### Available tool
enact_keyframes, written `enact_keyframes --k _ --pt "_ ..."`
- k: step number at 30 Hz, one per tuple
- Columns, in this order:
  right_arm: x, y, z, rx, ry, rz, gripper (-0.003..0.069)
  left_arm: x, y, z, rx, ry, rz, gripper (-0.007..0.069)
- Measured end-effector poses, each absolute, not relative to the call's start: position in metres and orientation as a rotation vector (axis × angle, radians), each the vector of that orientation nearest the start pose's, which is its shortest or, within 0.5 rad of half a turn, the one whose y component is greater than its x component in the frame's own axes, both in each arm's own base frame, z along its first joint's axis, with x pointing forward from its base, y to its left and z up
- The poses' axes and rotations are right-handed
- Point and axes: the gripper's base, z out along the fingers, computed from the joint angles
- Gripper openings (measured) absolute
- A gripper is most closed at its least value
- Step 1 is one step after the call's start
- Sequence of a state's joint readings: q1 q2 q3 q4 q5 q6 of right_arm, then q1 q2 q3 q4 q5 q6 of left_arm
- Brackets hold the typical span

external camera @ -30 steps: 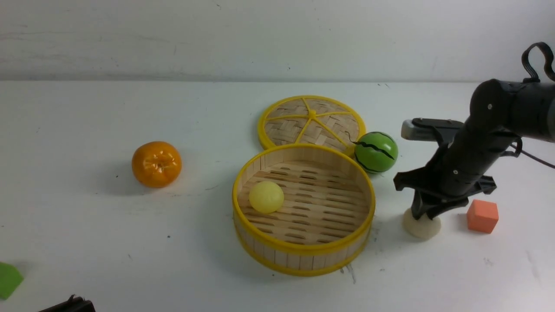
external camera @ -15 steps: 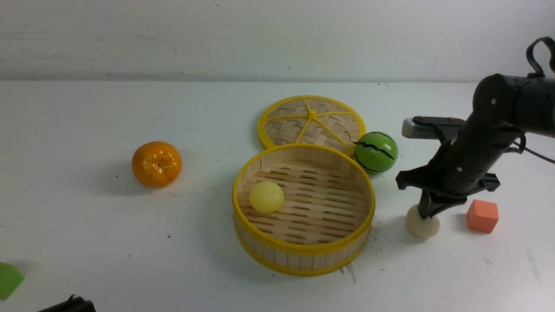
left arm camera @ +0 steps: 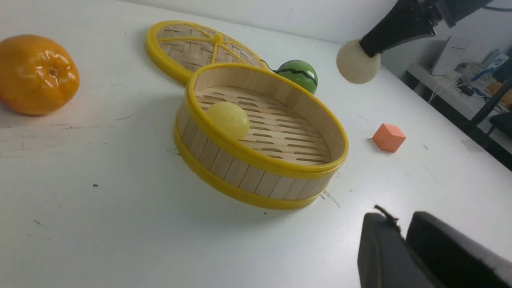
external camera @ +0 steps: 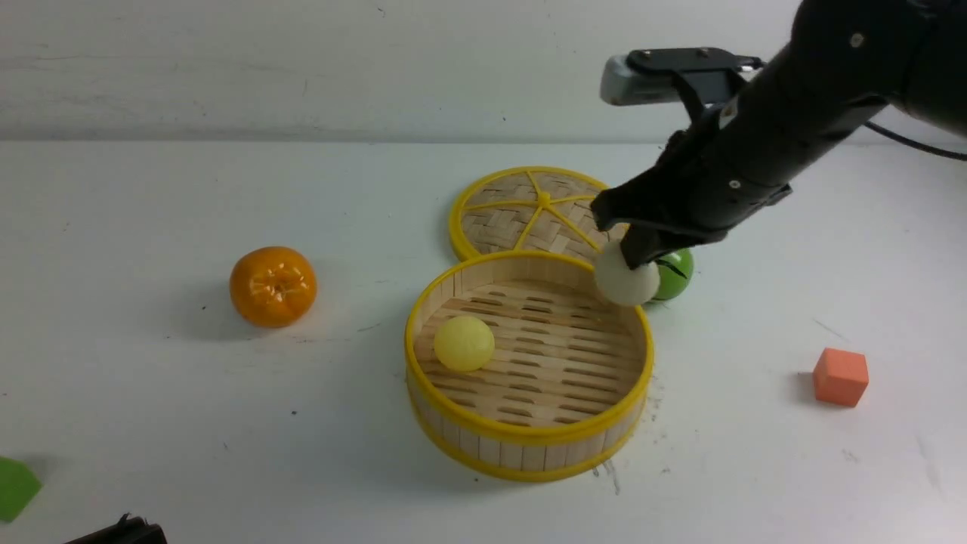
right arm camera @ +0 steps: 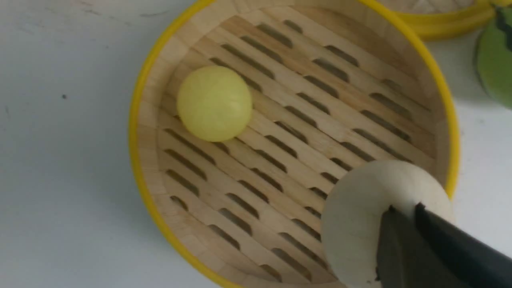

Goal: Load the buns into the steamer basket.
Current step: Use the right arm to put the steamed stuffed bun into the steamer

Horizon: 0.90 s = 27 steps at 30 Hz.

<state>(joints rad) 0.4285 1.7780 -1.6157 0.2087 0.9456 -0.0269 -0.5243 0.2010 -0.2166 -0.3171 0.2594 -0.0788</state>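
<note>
The steamer basket (external camera: 529,461) stands mid-table with the pale yellow bun (external camera: 464,344) lying on its slatted floor at the left. My right gripper (external camera: 633,261) is shut on the top of the cream-beige bun (external camera: 623,285) and holds it in the air over the basket's far right rim. The right wrist view shows this bun (right arm camera: 360,216) above the slats just inside the wall (right arm camera: 138,120), apart from the yellow bun (right arm camera: 215,103). My left gripper (left arm camera: 398,218) is held up near the table's front, fingers close together and empty.
A woven lid (external camera: 540,211) lies flat behind the basket. A green striped ball (external camera: 676,278) sits at the basket's far right, partly behind the held bun. An orange (external camera: 273,286) lies to the left, an orange cube (external camera: 840,376) to the right, and a green piece (external camera: 13,487) at the front left edge.
My right gripper closed on the cream-beige bun on the table beside the orange cube, lifted it, and carried it up and left to above the basket's far right rim.
</note>
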Motion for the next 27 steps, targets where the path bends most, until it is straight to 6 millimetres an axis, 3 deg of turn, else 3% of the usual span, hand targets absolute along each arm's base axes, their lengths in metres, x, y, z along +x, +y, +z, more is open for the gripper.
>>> enact_keyframes --k 6,14,19,22,27 --pt "0.367 0.204 0.287 -0.547 2.623 0.425 0.0005 0.055 -0.040 0.252 0.184 1.762 -0.737 0.0092" --pt "0.393 0.217 0.231 -0.538 2.706 0.401 0.0008 0.055 -0.040 0.252 0.184 1.762 -0.737 0.0100" --pt "0.402 0.219 0.213 -0.470 2.716 0.382 0.0035 0.055 -0.040 0.252 0.184 1.762 -0.737 0.0101" --pt "0.404 0.218 0.211 -0.456 2.715 0.362 0.0078 0.055 -0.040 0.252 0.184 1.762 -0.737 0.0101" --pt "0.406 0.217 0.212 -0.417 2.717 0.344 0.0318 0.055 -0.040 0.252 0.184 1.762 -0.737 0.0107"
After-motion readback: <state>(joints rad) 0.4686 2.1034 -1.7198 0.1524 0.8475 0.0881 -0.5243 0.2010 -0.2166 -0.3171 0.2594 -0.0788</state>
